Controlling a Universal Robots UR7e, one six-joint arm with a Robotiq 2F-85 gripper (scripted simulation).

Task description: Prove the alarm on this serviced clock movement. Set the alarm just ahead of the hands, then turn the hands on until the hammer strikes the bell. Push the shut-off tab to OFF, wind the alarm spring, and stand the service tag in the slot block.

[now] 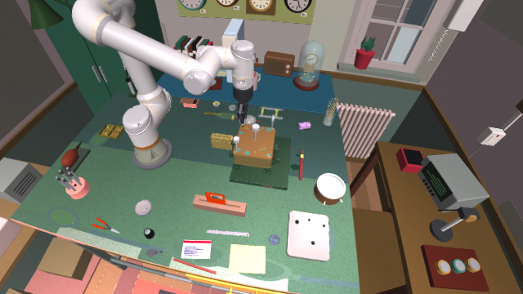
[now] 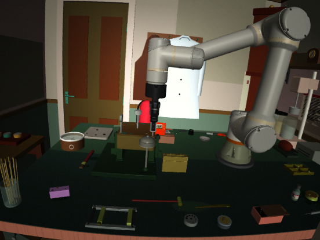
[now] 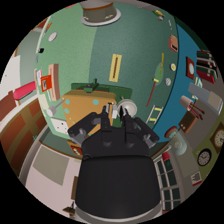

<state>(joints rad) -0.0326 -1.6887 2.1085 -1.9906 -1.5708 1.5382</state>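
Observation:
My gripper (image 1: 242, 119) (image 2: 152, 130) (image 3: 117, 113) points straight down over the far edge of the brown clock movement (image 1: 254, 146) (image 2: 134, 139) (image 3: 87, 106), open and holding nothing, with a small white tab (image 3: 114, 109) of the movement between its fingers. The movement sits on a dark green base plate with two white-knobbed stems (image 1: 255, 127) standing on top. The grey bell (image 1: 250, 119) (image 2: 146, 141) (image 3: 126, 108) stands on a post just beyond the movement's far edge, beside my fingers. The orange service tag (image 1: 215, 198) (image 2: 160, 126) (image 3: 45, 82) stands in the pink slot block (image 1: 220, 205) (image 3: 54, 81) near the front of the mat.
A yellow box (image 1: 221, 141) (image 2: 174, 162) sits left of the movement. A red pencil (image 1: 301, 164) and a round white dial drum (image 1: 330, 188) lie to the right. A white plate (image 1: 308, 235), notes and small tools lie along the front edge. The arm's base (image 1: 148, 139) stands at left.

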